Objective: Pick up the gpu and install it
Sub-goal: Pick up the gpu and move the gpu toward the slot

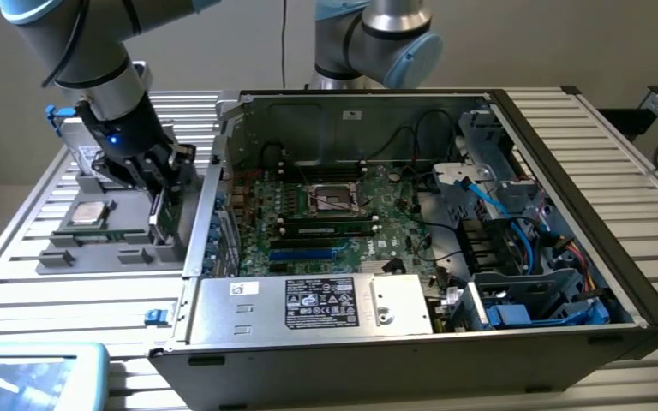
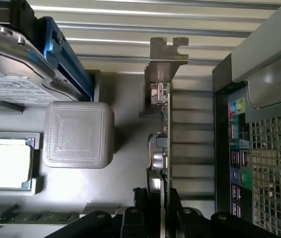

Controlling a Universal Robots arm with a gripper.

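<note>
The gpu is a green card standing on edge in a slot of the grey tray, its silver end bracket pointing away from the wrist. My gripper is down over the card, with a black finger pressed against each face, shut on it. In the exterior view the gripper hangs over the tray's edge nearest the case, with the gpu showing as a thin green strip below the fingers. The card still rests in the tray.
The open computer case lies at the exterior view's right of the tray, motherboard exposed, power supply in front. Its rear panel stands close beside the card. On the tray sit a processor, a grey block and a hard drive. A second arm stands behind the case.
</note>
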